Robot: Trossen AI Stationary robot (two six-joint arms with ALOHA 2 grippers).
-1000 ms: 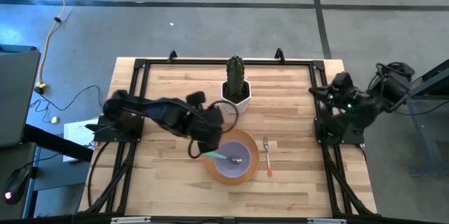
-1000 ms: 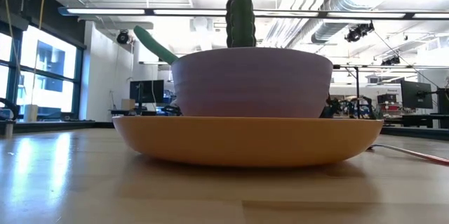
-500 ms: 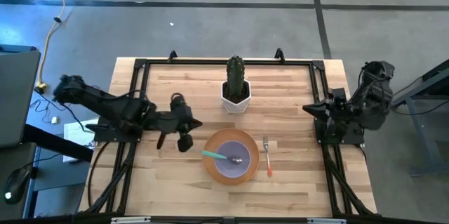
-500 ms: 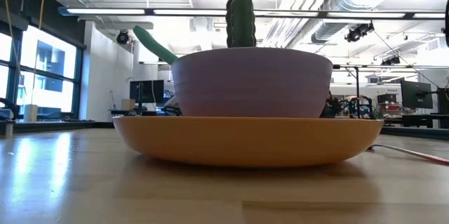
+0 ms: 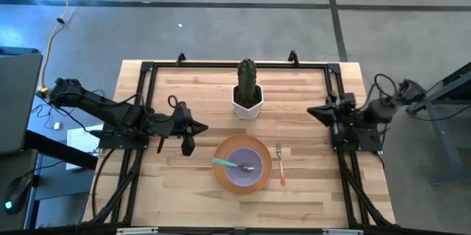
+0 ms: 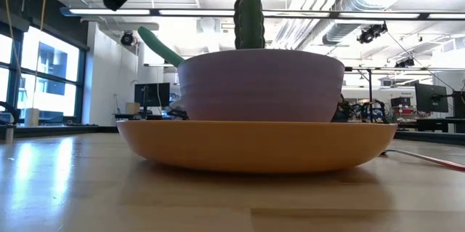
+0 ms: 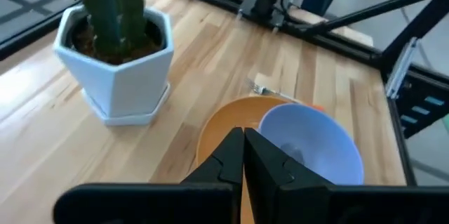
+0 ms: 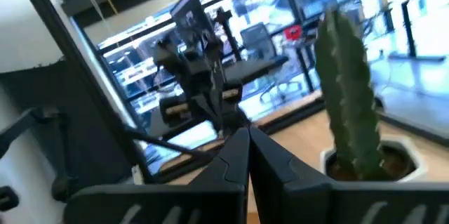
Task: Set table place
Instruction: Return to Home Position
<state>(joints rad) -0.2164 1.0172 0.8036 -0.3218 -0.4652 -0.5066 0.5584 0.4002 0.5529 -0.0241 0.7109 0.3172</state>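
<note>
The orange plate [image 5: 243, 163] lies on the table [image 5: 176, 191] near its front middle, and the lavender bowl [image 5: 248, 169] stands in it. The spoon's green handle [image 5: 223, 163] leans over the bowl's left rim, with its metal end inside. The orange-handled fork [image 5: 280, 166] lies flat on the wood just right of the plate. My left gripper [image 5: 200, 127] is shut and empty, left of the plate and above the table; it also shows in the left wrist view [image 7: 243, 136]. My right gripper [image 5: 310, 111] is shut and empty by the right rail; it also shows in the right wrist view [image 8: 248, 134].
A cactus in a white pot [image 5: 248, 93] stands at the far middle, behind the plate. The black frame rail [image 5: 147, 102] runs round the tabletop. Bare wood lies left and right of the plate.
My left gripper has drawn back from over the bowl toward the table's left edge, leaving the spoon in the bowl. My right arm has folded down at the right edge, its gripper shifting slightly toward the table's middle. Plate, bowl, spoon and fork have stayed put.
</note>
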